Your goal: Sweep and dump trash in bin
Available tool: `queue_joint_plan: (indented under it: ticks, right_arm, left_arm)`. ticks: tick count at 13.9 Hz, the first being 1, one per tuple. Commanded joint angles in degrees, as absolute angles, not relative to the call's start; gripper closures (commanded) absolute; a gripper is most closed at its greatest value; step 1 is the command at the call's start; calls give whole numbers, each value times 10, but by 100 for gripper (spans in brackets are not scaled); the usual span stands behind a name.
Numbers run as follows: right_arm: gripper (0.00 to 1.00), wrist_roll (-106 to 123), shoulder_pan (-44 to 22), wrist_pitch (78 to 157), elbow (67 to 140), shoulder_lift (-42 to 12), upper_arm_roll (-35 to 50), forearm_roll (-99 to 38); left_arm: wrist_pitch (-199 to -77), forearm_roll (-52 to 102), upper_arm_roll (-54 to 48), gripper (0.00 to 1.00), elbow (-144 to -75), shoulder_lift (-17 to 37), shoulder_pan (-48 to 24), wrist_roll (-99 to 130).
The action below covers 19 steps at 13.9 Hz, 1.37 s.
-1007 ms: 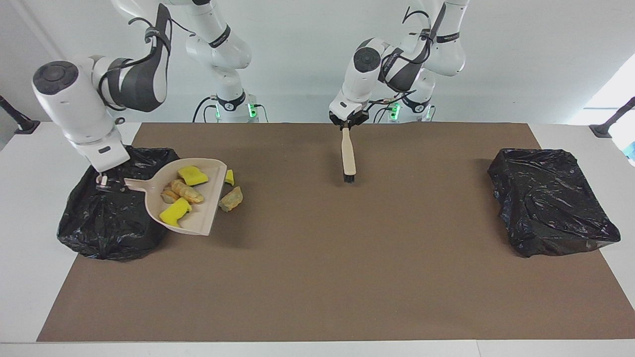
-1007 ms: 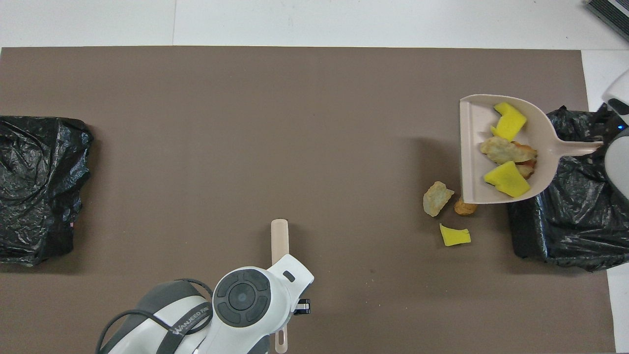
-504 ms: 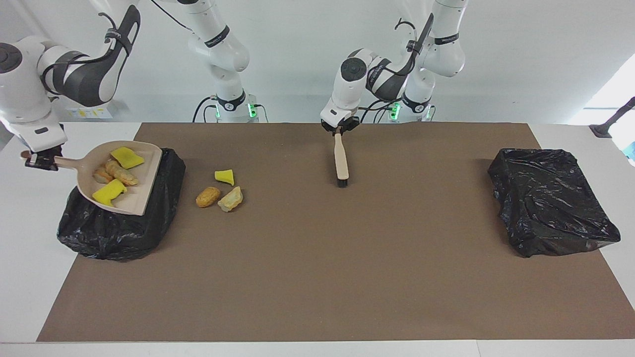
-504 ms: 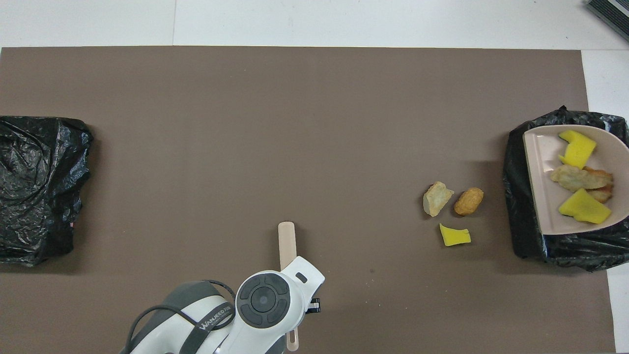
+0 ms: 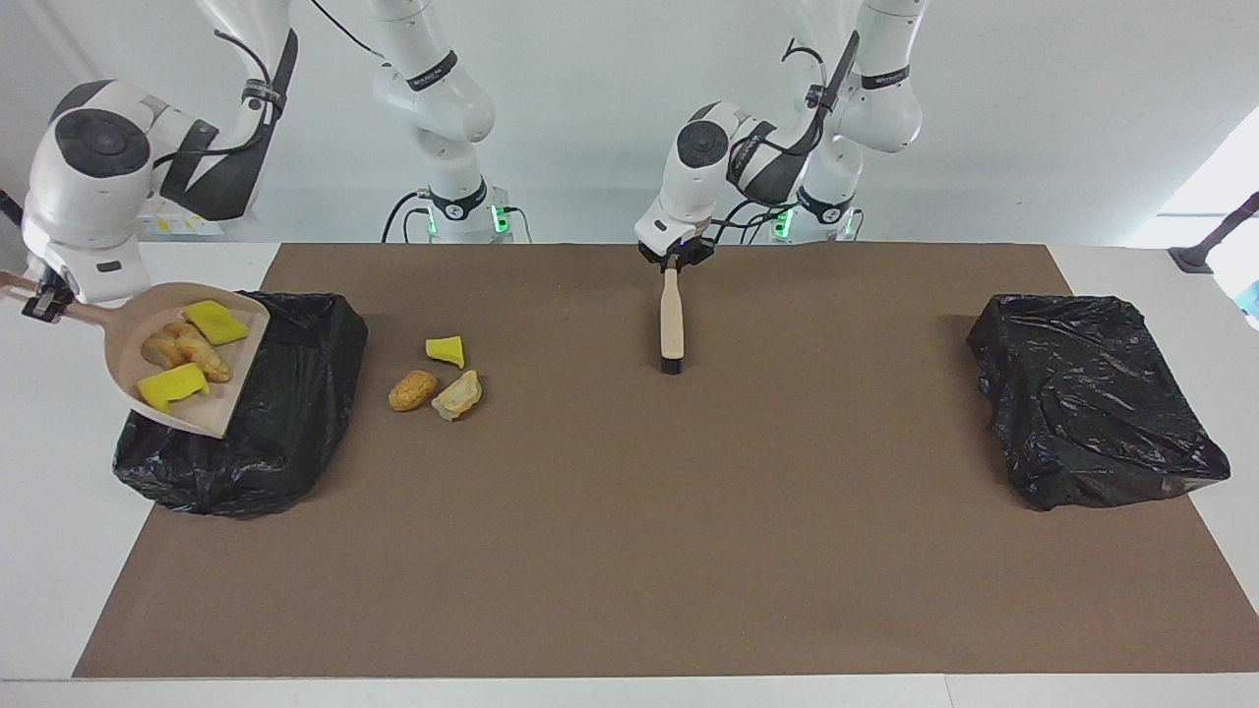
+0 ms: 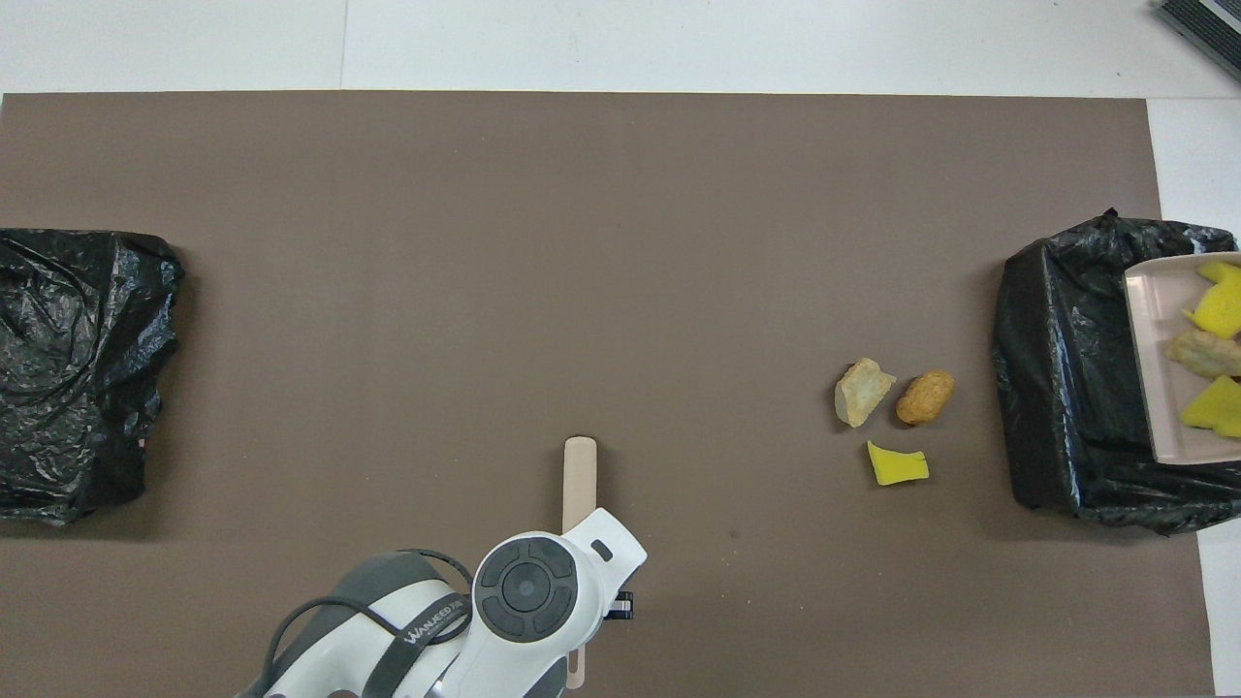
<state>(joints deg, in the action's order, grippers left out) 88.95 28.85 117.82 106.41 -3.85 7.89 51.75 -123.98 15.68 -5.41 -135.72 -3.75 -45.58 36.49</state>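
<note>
From the facing camera, your right gripper (image 5: 41,298) is up over the right arm's end of the table, clamped on the handle of the dustpan (image 5: 133,334). The pan hangs tilted over the black bin bag (image 5: 285,393) there, its mouth dipping toward the bag. Four bits of trash (image 5: 192,349) ride in it: two yellow foam chunks and some tan bready lumps. Three loose pieces (image 5: 438,379) lie on the brown mat (image 5: 689,551), just beside that bag toward the middle. Your left gripper (image 5: 674,258) is closed on the top of the brush (image 5: 671,320), bristles down at the mat. A second black bag (image 5: 1092,398) sits at the left arm's end.

From overhead, the dustpan (image 6: 1154,388) pokes in over the bag (image 6: 1066,388). The three loose pieces (image 6: 897,412) sit clear of it. The brush handle (image 6: 579,475) sticks out past the left arm's wrist; the right gripper is out of this shot.
</note>
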Motion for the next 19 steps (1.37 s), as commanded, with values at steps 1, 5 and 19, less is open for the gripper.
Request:
queue_joint_plan:
  ticks: [1,5,19]
  right_arm:
    - [100,848,285,1195,1111,2,80,570]
    - [100,835,276,1187,1110,5,80,613]
    - [100,898,259,1193,1125,82,83,707]
  left_arm:
    - [-1253,156,-49,94,-1374,-44,-458,401]
    - [-1268,156,-49,97,-1374,-43,-458,437]
    - [-1239,105,-44,0,-1299,-46,-329,439]
